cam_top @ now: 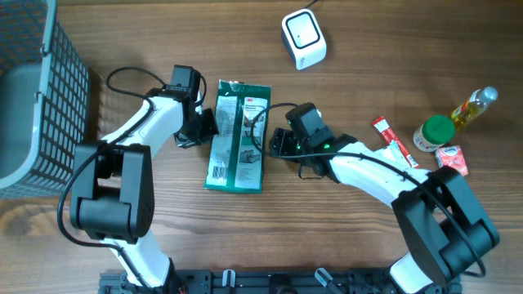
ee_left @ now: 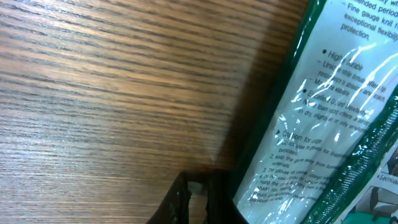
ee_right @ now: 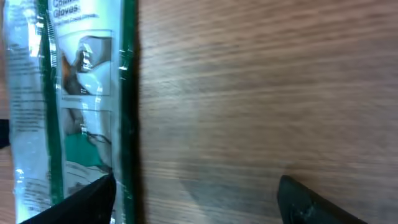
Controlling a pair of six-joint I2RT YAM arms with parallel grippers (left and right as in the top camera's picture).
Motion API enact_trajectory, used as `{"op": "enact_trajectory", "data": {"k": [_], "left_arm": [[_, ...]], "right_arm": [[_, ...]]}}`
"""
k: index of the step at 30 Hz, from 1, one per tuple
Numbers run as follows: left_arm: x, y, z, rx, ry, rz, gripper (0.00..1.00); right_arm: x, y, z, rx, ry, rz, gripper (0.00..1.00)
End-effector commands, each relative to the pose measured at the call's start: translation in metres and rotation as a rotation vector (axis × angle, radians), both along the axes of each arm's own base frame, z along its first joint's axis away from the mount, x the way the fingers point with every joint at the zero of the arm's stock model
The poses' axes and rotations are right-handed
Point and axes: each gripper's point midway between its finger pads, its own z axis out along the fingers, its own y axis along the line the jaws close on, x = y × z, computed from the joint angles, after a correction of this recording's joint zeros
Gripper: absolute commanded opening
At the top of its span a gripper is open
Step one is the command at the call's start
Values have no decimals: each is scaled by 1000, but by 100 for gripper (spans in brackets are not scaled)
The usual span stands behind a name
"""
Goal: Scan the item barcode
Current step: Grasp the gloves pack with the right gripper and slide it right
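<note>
Closest to lens in right wrist view: 2 black fingertips (ee_right: 311, 202) of right claw (ee_right: 199, 208), spread wide apart. Straddles right long edge of glove package (ee_right: 68, 93): 1 fingertip over green border, other over bare wood. Cannot tell whether either fingertip touches package.

Closed with fingers together, nothing seen between them: left claw (cam_top: 203, 128). Sits low at left long edge of package, just beside it; cannot tell whether touching. Appears in left wrist view as dark tip at bottom of frame, next to clear film with printed text.

Lies flat on wooden worktop (cam_top: 368, 73), near centre, between both claws: glove package, long axis running away from arm bases, green-and-white print facing up. Carries barcode (cam_top: 218, 171) on white panel at near-left corner, facing up, uncovered.

Stands well apart from package, toward far edge of worktop and right of centre: white scanner (cam_top: 304, 37).

Occupies far-left corner: grey mesh basket (cam_top: 49, 90).

Groups 4 small items at right side of worktop, well apart from package: red sachet (cam_top: 392, 140), green-lidded jar (cam_top: 433, 131), bottle (cam_top: 474, 106) of yellow liquid lying at an angle, pink packet (cam_top: 452, 159).
</note>
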Motion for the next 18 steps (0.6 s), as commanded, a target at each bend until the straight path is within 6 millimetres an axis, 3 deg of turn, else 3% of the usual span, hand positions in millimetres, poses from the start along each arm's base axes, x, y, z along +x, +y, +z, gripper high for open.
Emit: {"op": "enact_trajectory", "data": {"k": [1, 10, 14, 18], "left_arm": [[-28, -4, -29, 7, 114, -24, 5], [-28, -4, -29, 7, 113, -24, 6], [-28, -4, -29, 7, 114, -24, 5], [-28, -4, -29, 7, 114, -24, 6]], "right_arm": [[-15, 19, -21, 77, 92, 75, 85], [-50, 55, -56, 286, 320, 168, 80], [-54, 61, -77, 334, 379, 145, 76], [-54, 81, -78, 461, 393, 188, 73]]}}
